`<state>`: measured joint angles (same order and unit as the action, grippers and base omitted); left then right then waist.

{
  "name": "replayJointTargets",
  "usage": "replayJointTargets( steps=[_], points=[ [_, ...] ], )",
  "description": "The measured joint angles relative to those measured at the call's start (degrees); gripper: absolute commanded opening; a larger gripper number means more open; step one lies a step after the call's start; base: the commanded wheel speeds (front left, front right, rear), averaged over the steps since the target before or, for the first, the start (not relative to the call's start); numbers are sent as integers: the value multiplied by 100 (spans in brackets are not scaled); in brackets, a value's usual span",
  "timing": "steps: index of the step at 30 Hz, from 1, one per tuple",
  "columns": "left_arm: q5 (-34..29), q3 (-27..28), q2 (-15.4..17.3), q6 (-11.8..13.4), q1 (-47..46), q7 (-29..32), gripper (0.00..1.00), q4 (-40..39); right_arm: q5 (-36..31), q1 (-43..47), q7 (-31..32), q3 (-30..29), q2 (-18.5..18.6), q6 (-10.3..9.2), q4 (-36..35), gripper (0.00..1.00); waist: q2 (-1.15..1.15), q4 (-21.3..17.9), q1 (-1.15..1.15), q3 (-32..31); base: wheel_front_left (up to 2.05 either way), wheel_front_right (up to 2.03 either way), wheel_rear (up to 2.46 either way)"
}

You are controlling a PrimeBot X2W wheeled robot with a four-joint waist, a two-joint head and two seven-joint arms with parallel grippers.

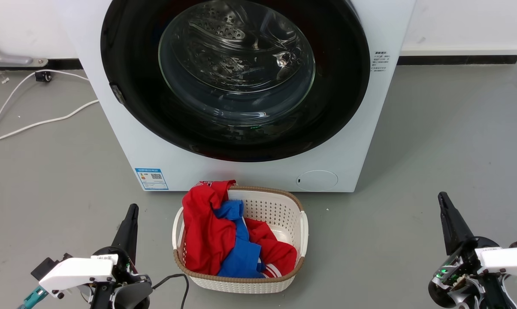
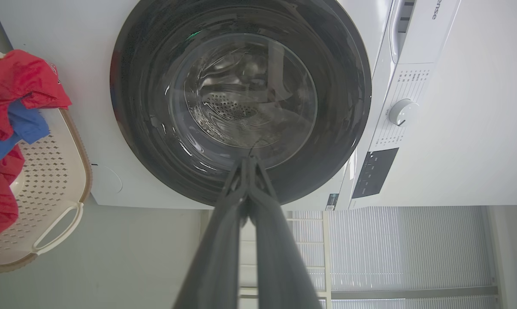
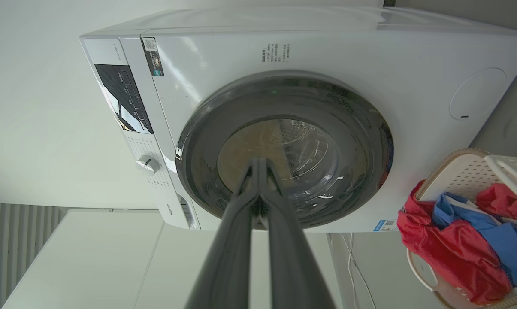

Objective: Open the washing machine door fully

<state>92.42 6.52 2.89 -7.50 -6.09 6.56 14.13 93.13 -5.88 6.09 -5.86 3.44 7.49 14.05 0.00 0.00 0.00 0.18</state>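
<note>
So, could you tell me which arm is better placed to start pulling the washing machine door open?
Probably the left. The washing machine door is shut, and what looks like its pull tab sits on its left edge, nearer the left gripper. The right gripper is off the opposite edge.

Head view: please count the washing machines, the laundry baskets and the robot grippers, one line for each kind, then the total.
Washing machine: 1
Laundry basket: 1
Grippers: 2 (left gripper, right gripper, both with jaws shut)
Total: 4
</note>
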Motion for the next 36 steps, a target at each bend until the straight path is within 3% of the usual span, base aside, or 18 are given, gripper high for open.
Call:
replayJointTargets(
  steps=[35,36],
  points=[
    [0,0,0,0,0,0,0,-1,-33,-2,10,-25,-15,0,2,0,0,0,0,0,0,0,0],
    [0,-5,-3,0,19,-2,100,31,-33,17,7,-20,-16,0,34,100,0,0,0,0,0,0,0]
  ],
)
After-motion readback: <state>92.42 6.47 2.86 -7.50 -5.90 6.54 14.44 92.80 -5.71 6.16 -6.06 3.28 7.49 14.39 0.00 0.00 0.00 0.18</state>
